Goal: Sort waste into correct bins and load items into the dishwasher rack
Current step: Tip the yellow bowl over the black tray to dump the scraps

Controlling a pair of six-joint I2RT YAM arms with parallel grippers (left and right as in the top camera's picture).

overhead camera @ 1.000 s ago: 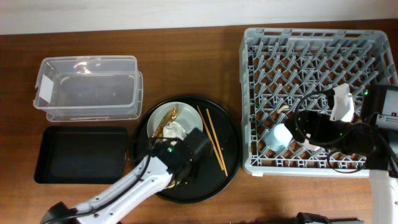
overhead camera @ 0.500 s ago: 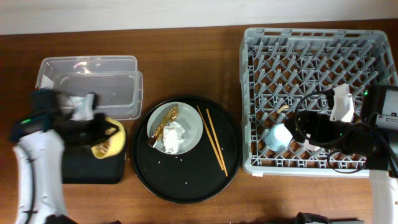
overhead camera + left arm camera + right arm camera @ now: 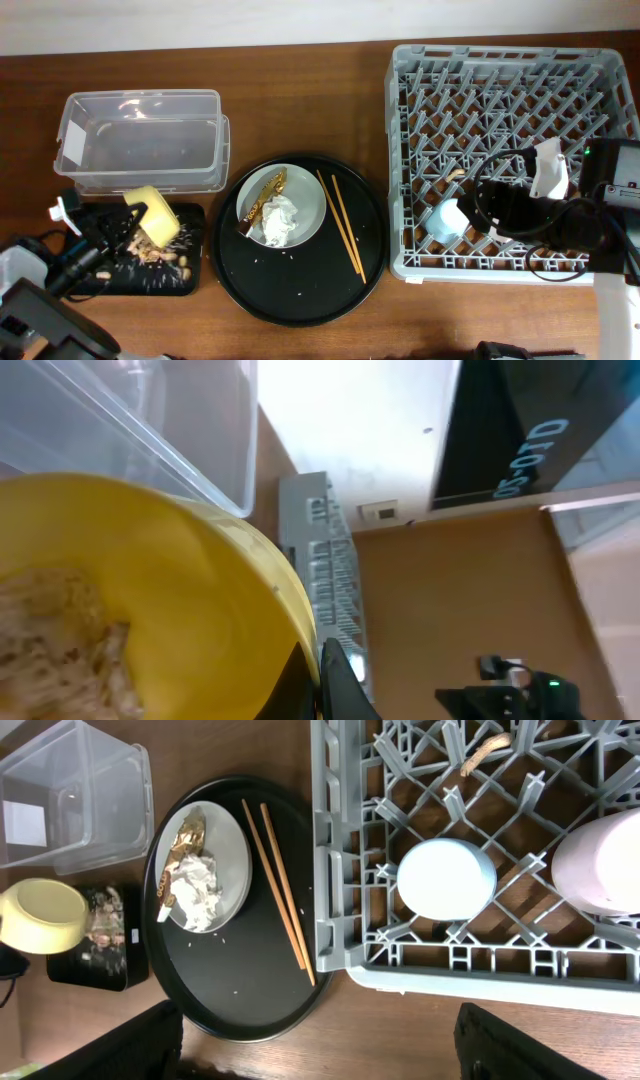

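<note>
**Bowl tipped, scraps land in the black tray**

Within the last second the left arm has swung away from the round black tray [image 3: 300,300] to the counter's [image 3: 300,90] left edge, taking the yellow bowl [image 3: 152,213] with it. The left pincer [image 3: 312,685] grips the bowl by its rim. The bowl is now tilted over the shallow black tray [image 3: 195,285], which was bare a second ago. Brownish food scraps [image 3: 165,255] now lie scattered across it.

The left wrist view shows a crumbly residue [image 3: 50,650] clinging inside the bowl, so the emptying looks partly rather than wholly done. Once it is clean, the bowl should go to the dishwasher rack [image 3: 500,90].

The right arm has not shifted. The right pincer [image 3: 318,1045] hangs above the rack's near edge with its fingers spread wide, holding nothing.

- **Clear tub [image 3: 140,95]:** just behind the shallow tray; nothing can be seen in it.
- **Grey-green plate [image 3: 310,195]:** sits on the round tray and carries the white tissue [image 3: 280,215] and the gold-brown wrapper [image 3: 265,192]. Both are waste not yet sorted.
- **Chopsticks [image 3: 340,225]:** lie beside the plate on the same tray.
- **Rack:** holds the light blue cup [image 3: 448,220] and, next to it in the right wrist view, the pink cup [image 3: 610,860].
</note>
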